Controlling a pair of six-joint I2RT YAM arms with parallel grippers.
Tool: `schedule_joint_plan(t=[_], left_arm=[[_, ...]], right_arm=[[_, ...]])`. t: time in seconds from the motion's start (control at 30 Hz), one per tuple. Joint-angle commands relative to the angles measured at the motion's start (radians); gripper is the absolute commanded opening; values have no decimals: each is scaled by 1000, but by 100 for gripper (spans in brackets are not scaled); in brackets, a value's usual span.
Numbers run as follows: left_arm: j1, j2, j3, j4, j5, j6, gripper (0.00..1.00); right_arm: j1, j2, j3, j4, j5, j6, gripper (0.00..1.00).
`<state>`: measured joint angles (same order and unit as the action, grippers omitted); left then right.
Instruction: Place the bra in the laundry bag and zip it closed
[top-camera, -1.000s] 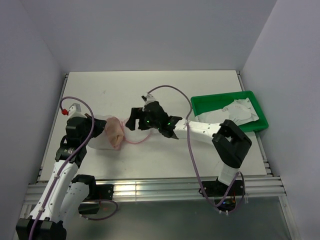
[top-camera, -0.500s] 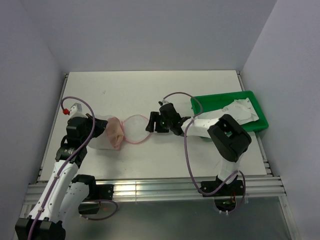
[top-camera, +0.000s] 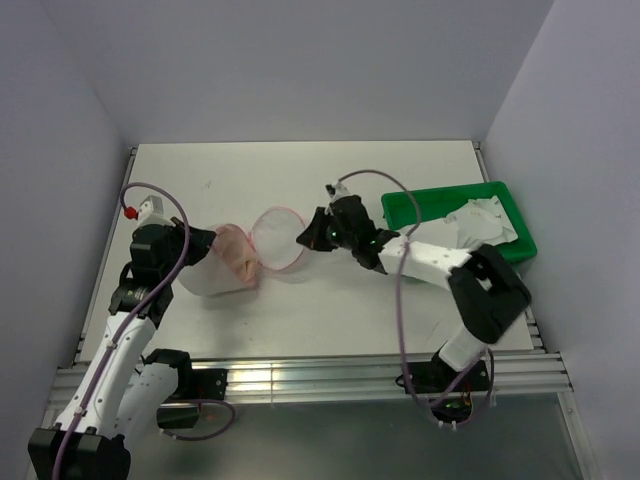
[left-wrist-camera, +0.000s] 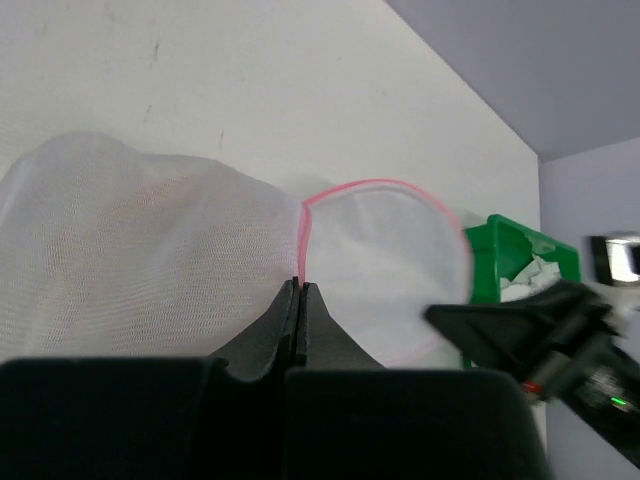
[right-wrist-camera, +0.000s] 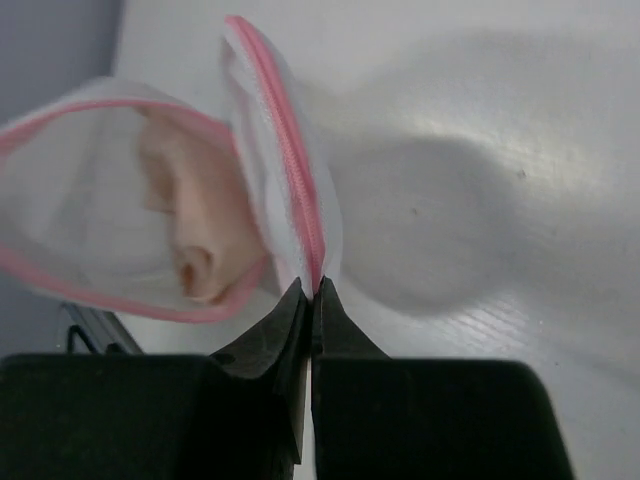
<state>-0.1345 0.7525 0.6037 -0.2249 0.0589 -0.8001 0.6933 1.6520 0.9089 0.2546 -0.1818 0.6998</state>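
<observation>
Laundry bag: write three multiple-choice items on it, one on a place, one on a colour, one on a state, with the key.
1. Where is the bra? A. on the floor B. inside the laundry bag C. hung on a hook
2. What colour is the zip line? A. pink-red B. blue C. black
3. How is the bag's round flap? A. zipped shut B. torn off C. open, pinched by the right hand
Key: 1 B, the right wrist view shows it behind the open rim; 2 A, the rim is pink-red in every view; 3 C, the flap stands away from the bag with the hand shut on its edge.
</observation>
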Motion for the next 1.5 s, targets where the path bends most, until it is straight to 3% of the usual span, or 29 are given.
schedule_joint_plan(t=[0.0,0.07,0.13,0.43,0.7,1.13,1.23,1.3,1.33,1.37,1.43,1.47], left_arm=[[-1,-5,93,48,10,32,0],[-1,-12,122,45,2,39,0],[-1,-25,133,41,-34,51,0],[4,-9,139,38,-47,70,0],[47,77,140,45,45,70,0],[99,162,211,9,-47,131,0],[119,192,203,12,-24,137,10],[121,208,205,1,-24,142,23],[122,205,202,-2,-25,141,34],[122,193,200,-2,-34,141,60],[124,176,208,-7,-45,144,79],[122,156,212,-11,-50,145,81]], right_arm=[[37,-299,165,-137,122,-156,0],[78,-381,270,-311,229,-228,0],[126,-414,292,-368,272,-241,0],[91,-344,294,-429,259,-235,0],[106,-285,338,-456,283,-263,0],[115,-287,386,-342,-10,-191,0],[115,-265,383,-341,-19,-186,0],[112,-238,366,-328,-15,-178,0],[110,-218,354,-321,-18,-172,0],[109,-209,346,-308,-16,-166,0],[101,-175,335,-288,-21,-155,0],[97,-167,331,-279,-25,-151,0]])
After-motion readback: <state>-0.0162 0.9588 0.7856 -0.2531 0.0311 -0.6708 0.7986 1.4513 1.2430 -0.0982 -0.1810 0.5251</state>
